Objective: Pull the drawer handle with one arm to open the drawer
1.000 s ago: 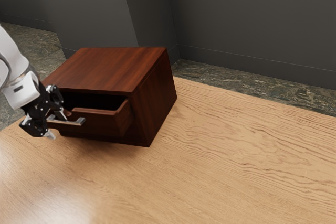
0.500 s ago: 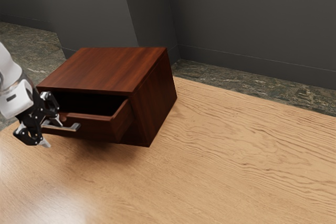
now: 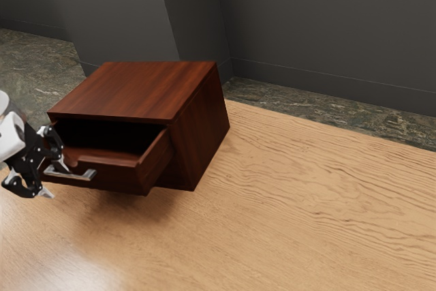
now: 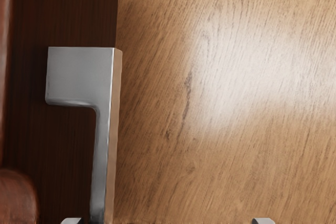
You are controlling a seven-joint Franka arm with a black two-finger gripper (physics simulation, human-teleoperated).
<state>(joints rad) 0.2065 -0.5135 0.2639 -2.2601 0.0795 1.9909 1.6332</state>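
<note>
The light oak-grained wooden table [image 3: 306, 202] is carrying the whole scene, its glossy surface running out of frame on three sides. In the wrist view the same planks [image 4: 226, 103] are lying just under the hand. Beyond the table's far edge, plain grey walls [image 3: 327, 18] are meeting a dark mottled stone floor [image 3: 327, 110].

The dark reddish-brown box-shaped wooden cabinet [image 3: 146, 86] is standing directly ahead of the gripper, with a smooth flat top and fine straight grain. Its single drawer [image 3: 129, 165] is standing partly out of the cabinet toward the gripper, and the opening above it is in deep shadow, so the inside is hidden. The drawer's front panel [image 4: 63, 19] is showing as dark wood.

The white arm link [image 3: 8, 134] is being cut off by the exterior view's left edge. The black two-finger gripper [image 3: 51, 176] is sitting at the drawer's front.

The brushed silver metal bar handle [image 3: 71, 174], square-edged with a bent end post [image 4: 102, 129], is lying between the fingers. The fingertips [image 4: 71, 220] are standing wide apart, with the bar close to one of them and well apart from the other, so nothing is being clamped.

A rounded reddish-brown shape [image 4: 16, 198] beside that fingertip is too blurred to identify.
</note>
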